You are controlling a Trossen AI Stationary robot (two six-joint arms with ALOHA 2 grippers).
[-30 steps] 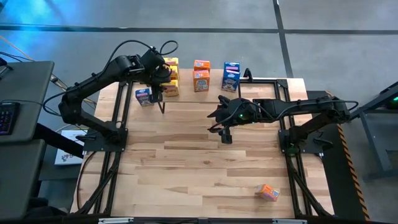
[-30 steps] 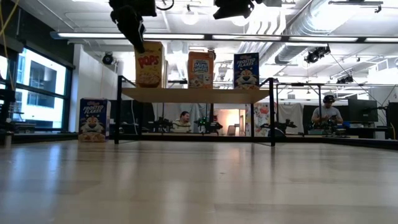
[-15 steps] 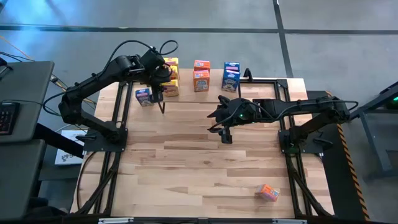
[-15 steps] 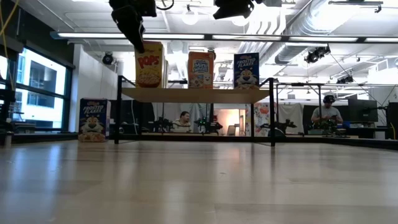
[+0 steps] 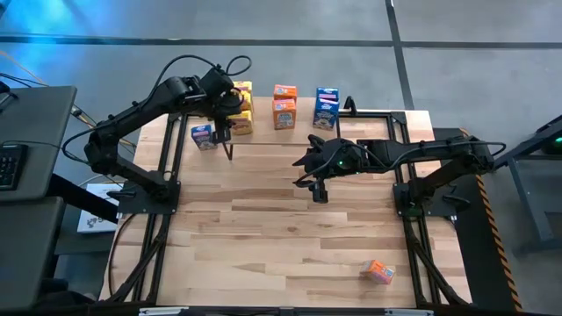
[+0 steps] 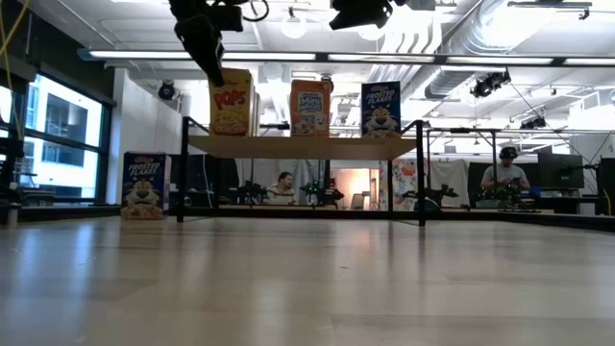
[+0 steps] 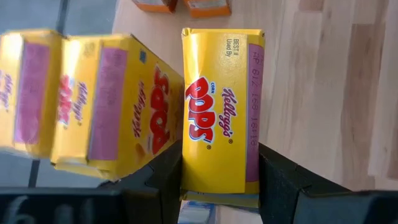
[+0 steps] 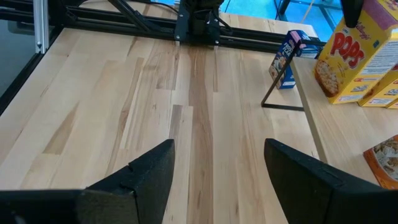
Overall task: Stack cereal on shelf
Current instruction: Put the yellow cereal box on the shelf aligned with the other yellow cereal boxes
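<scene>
The shelf (image 5: 305, 121) (image 6: 303, 146) stands at the table's far edge. On it are yellow (image 5: 242, 125), orange (image 5: 284, 113) and blue (image 5: 326, 112) cereal boxes. My left gripper (image 5: 225, 112) (image 6: 213, 69) is shut on the front yellow Pops box (image 6: 231, 101) (image 7: 221, 106), at that box's upper left corner in the low view. More yellow boxes (image 7: 112, 106) stand right behind it. My right gripper (image 5: 318, 190) (image 8: 217, 168) hangs open over the table's middle, in front of the shelf, with nothing between its fingers. My left gripper pinches the yellow Pops box at its top end (image 7: 217, 177) between its two fingers (image 7: 163, 177), one on each broad face. They come from above, slanting down, and lie across the narrow top. The box stands upright with its bottom (image 6: 231, 133) on the shelf plank.
A blue cereal box (image 5: 203, 135) (image 6: 142, 185) stands on the table just left of the shelf. An orange box (image 5: 379, 270) lies near the table's near right corner. Bare wood spreads between them. People sit in the room beyond the table (image 6: 283, 187).
</scene>
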